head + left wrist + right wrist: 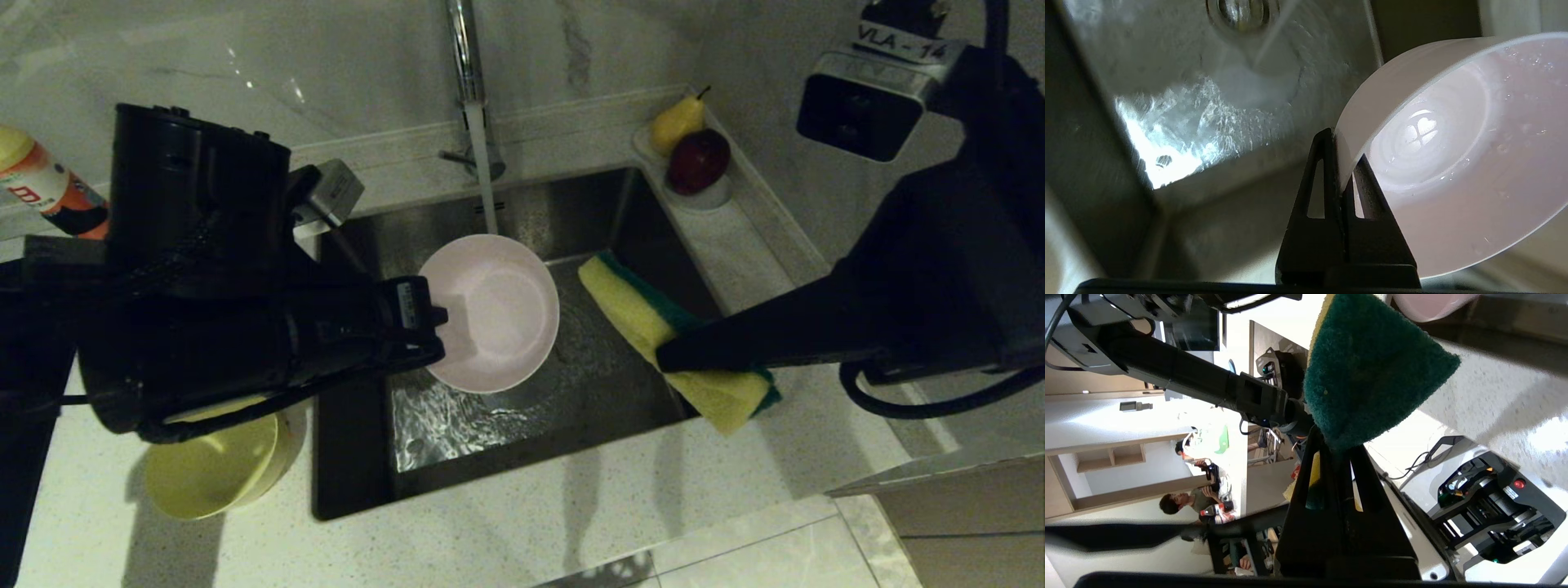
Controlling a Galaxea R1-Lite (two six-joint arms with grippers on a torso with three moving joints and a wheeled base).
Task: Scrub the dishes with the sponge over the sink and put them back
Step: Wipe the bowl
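Observation:
My left gripper (pixel 439 331) (pixel 1345 155) is shut on the rim of the pale pink bowl (pixel 494 310) (pixel 1457 155), holding it tilted over the steel sink (pixel 371 457) (pixel 1224 98). Water from the faucet (pixel 467 57) runs down just behind the bowl's far rim. My right gripper (pixel 665 357) (pixel 1339 447) is shut on the sponge (pixel 653 322) (pixel 1367 371), yellow foam up and green layer under, over the sink's right edge, a short gap right of the bowl. A yellow bowl (pixel 220 465) stands on the counter left of the sink, partly hidden by my left arm.
A white dish (pixel 718 196) with a pear (pixel 678 122) and a red apple (pixel 699 160) sits on the ledge at the sink's back right. An orange-and-white bottle (pixel 45 184) stands at the far left. White counter (pixel 571 523) runs along the front.

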